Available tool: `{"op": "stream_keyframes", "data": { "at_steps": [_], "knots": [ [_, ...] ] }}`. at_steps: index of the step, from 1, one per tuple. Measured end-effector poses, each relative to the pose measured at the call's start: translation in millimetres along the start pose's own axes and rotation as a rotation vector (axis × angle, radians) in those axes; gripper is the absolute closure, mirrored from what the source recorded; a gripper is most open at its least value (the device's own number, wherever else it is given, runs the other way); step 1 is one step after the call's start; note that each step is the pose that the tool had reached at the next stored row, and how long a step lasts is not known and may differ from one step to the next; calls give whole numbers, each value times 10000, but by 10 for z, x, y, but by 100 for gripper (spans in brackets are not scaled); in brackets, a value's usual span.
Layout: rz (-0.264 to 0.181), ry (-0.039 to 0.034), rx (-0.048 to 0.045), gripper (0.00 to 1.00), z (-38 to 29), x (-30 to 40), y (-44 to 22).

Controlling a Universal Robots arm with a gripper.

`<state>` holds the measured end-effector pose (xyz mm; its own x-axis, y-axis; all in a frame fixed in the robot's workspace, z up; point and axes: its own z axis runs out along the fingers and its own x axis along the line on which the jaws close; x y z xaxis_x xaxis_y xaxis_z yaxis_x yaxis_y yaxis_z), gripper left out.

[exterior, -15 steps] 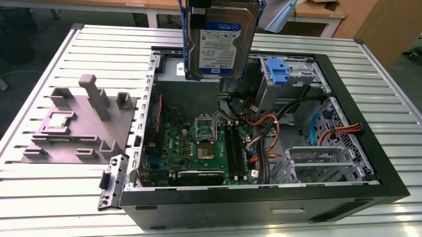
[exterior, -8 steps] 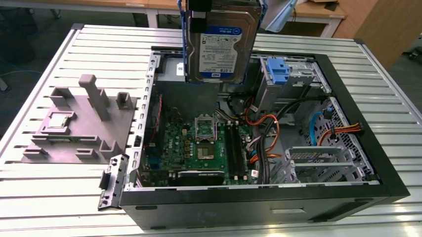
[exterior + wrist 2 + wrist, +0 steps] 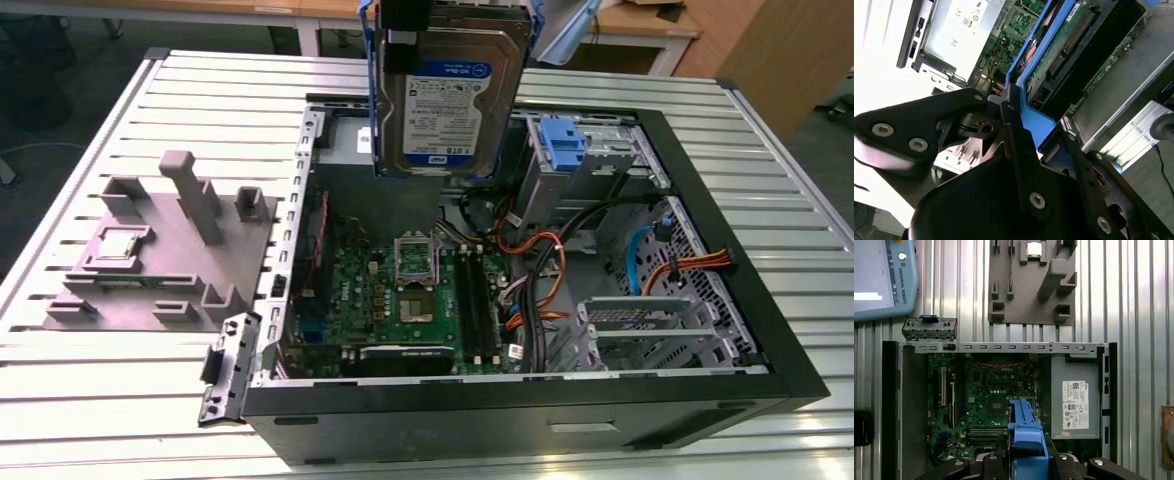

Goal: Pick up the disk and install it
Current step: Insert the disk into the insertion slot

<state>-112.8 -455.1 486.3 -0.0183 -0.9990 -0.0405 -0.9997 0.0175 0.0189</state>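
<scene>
Starting at the exterior view's left, at nine o'clock from the computer case (image 3: pixel 534 410), I see a grey moulded fixture (image 3: pixel 147 255) lying on the slatted table (image 3: pixel 80 420). One of its pockets holds a square processor chip (image 3: pixel 120 243).

The case lies open on its side. It holds a green motherboard (image 3: pixel 400 300) at about seven o'clock. Orange and black cables (image 3: pixel 541 270) run through the middle. A blue latch (image 3: pixel 563 140) stands at one o'clock and a perforated metal drive cage (image 3: pixel 654 330) sits at four o'clock.

At twelve o'clock the disk (image 3: pixel 447 100) hangs upright in the air over the case, in its bright blue carrier. Its white-and-blue label faces the exterior camera. I can read "WD Blue" and "1.0TB" on the label but cannot make out the fine print.

In the second wrist view the gripper (image 3: pixel 1036 125) is clamped on the carrier, a black finger (image 3: pixel 1006 112) pressed against each side. That view also shows the disk's green circuit-board underside, which the exterior view hides.

The first wrist view looks straight down past the carrier's edge into the case. It shows a grey power-supply box (image 3: pixel 1075 390) with a white label, and a teach pendant (image 3: pixel 881 277) resting on the table beyond the case.
</scene>
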Motion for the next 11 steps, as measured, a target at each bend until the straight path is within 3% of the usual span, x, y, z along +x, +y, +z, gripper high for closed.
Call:
{"op": "stream_keyframes", "data": {
  "at_steps": [11],
  "knots": [
    [-2,5,0,63,-1,11,-1]
  ]
}}
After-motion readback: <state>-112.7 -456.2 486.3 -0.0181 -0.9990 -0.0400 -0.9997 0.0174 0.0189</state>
